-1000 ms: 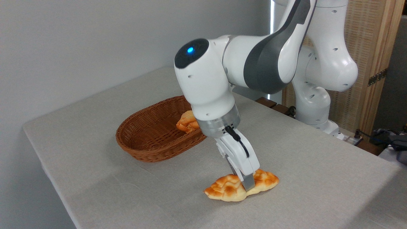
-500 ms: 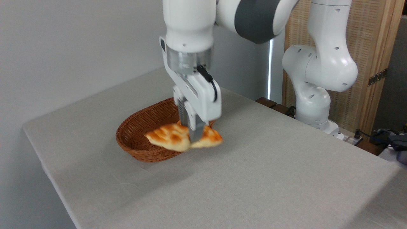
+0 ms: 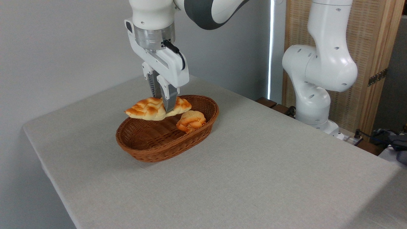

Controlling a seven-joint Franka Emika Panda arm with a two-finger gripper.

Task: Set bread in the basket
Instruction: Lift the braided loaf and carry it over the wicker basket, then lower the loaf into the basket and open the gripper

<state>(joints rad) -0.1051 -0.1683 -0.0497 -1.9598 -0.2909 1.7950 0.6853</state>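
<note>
White arm reaching down, tool [image 3: 162, 103] clamped on bread [image 3: 152, 109], held level above basket [image 3: 149, 149]

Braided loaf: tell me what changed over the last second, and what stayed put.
The gripper lifted the bread off the table, where it lay a second ago, and carried it left and back. It now hangs above the basket, clamped near its middle, not yet released. The basket and the small round bread piece inside it did not move.
</note>
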